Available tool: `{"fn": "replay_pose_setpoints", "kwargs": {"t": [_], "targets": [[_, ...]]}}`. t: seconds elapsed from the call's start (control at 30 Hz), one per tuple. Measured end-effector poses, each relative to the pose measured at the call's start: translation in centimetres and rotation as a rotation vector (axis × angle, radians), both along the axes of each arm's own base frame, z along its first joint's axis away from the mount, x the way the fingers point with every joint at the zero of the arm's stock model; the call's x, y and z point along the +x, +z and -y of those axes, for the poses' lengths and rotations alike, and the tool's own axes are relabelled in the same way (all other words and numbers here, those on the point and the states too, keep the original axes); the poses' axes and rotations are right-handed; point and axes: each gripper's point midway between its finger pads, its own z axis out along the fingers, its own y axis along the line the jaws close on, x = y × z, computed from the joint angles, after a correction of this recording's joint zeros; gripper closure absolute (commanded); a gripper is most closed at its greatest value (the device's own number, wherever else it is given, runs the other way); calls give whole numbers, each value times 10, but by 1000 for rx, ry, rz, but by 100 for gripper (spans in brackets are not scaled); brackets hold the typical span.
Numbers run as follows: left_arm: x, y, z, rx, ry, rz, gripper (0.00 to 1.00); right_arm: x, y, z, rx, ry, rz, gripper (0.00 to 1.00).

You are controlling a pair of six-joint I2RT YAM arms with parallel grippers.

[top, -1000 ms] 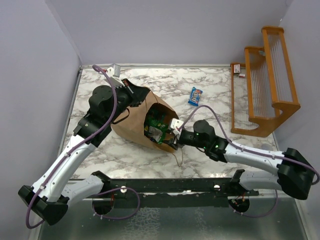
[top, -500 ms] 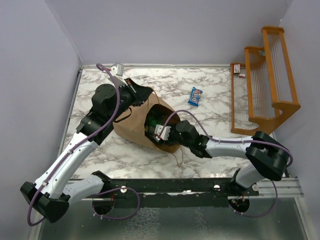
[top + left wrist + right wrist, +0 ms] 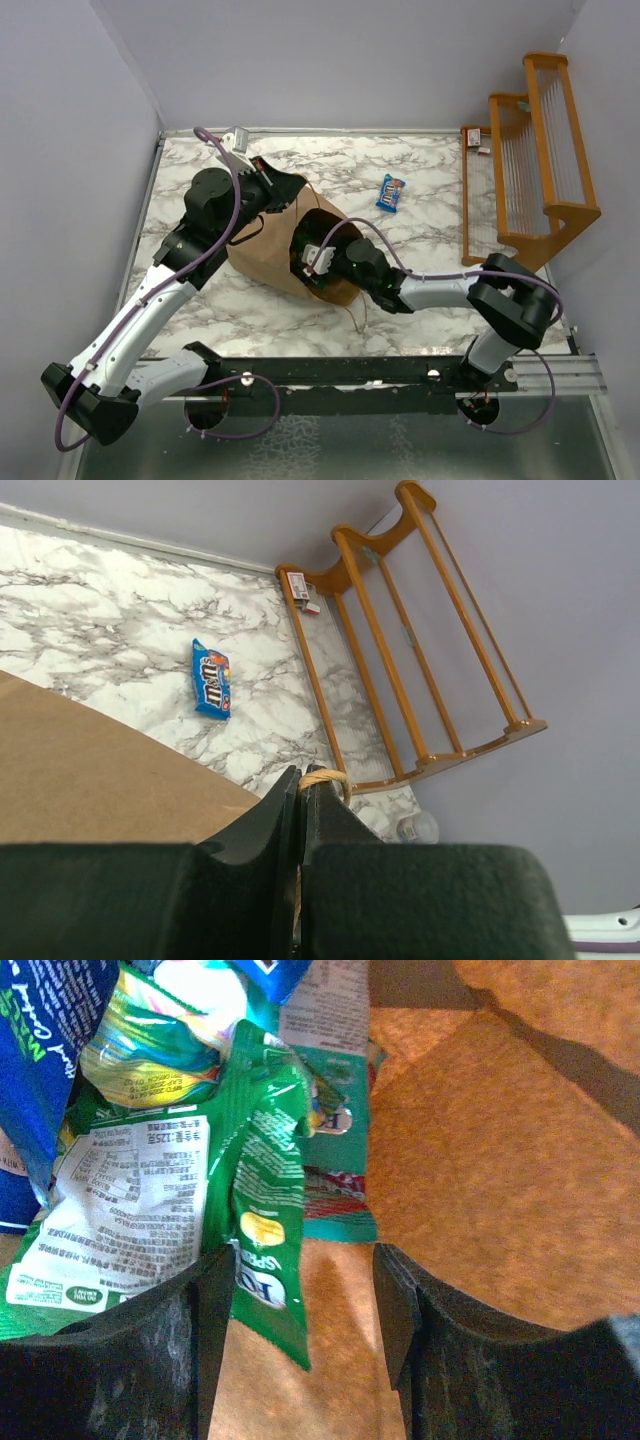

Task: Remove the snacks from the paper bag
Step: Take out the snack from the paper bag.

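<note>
white arm links (image 3: 125, 335), black joints (image 3: 207, 197) and looping purple cables (image 3: 235, 195) on both arms.

— What carries everything?
— A table (image 3: 430, 170) with a white marble top, veined in grey.
— And what lies on it?
— Left of centre, a brown paper bag (image 3: 262, 255) is tipped over on the marble, its mouth turned to the right and near side.
— Anything loose?
— One blue packet (image 3: 390, 192) lies flat, right of the bag and farther back, well apart from it.
— And the right side?
— An orange wooden rack (image 3: 525, 170) stands along the right edge. At its far-left corner sits a white-and-red item (image 3: 478, 140), too small to make out. The packet lies between bag and rack, nearer the bag.
</note>
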Motion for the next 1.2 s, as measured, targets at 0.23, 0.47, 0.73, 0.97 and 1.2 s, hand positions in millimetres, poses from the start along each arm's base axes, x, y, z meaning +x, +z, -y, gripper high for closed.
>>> {"fn": "replay_pose_setpoints", "kwargs": {"t": [0.23, 0.47, 0.73, 0.97, 1.2], "targets": [[0, 0, 0, 0, -1, -2, 100, 10, -28, -5, -57, -22, -7, 75], [0, 0, 0, 1, 0, -2, 100, 5, -15, -5, -25, -11, -21, 96], [0, 0, 0, 0, 0, -1, 100, -15, 39, -8, 141, 35, -75, 99], [0, -1, 0, 1, 1, -3, 100, -24, 46, 3, 175, 6, -138, 99], [1, -4, -1, 5, 8, -8, 100, -30, 64, 17, 225, -36, -158, 99]]}}
